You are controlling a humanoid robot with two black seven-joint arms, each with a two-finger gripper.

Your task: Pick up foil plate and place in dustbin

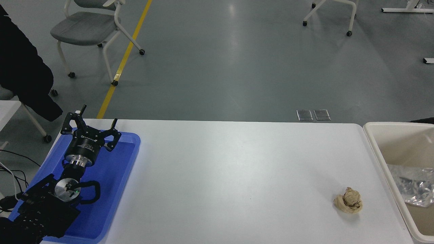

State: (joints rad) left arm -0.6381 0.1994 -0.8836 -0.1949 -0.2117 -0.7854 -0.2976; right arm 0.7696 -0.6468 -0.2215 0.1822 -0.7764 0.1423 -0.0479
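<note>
The foil plate (414, 184), crinkled and shiny silver, lies inside the dustbin (379, 156) at the table's right edge, low against its beige inside and cut off by the picture's right edge. The dustbin is a large cream plastic bin with a thick rounded rim. My left gripper (91, 121) is open and empty, parked over the blue tray at the lower left. My right gripper and arm are out of view.
A flat blue plastic tray (117, 176) lies at the table's left under the left arm. A small crumpled tan paper wad (349, 200) sits on the white table near the dustbin. A person in dark clothing (20, 64) and wheeled chairs stand beyond the table.
</note>
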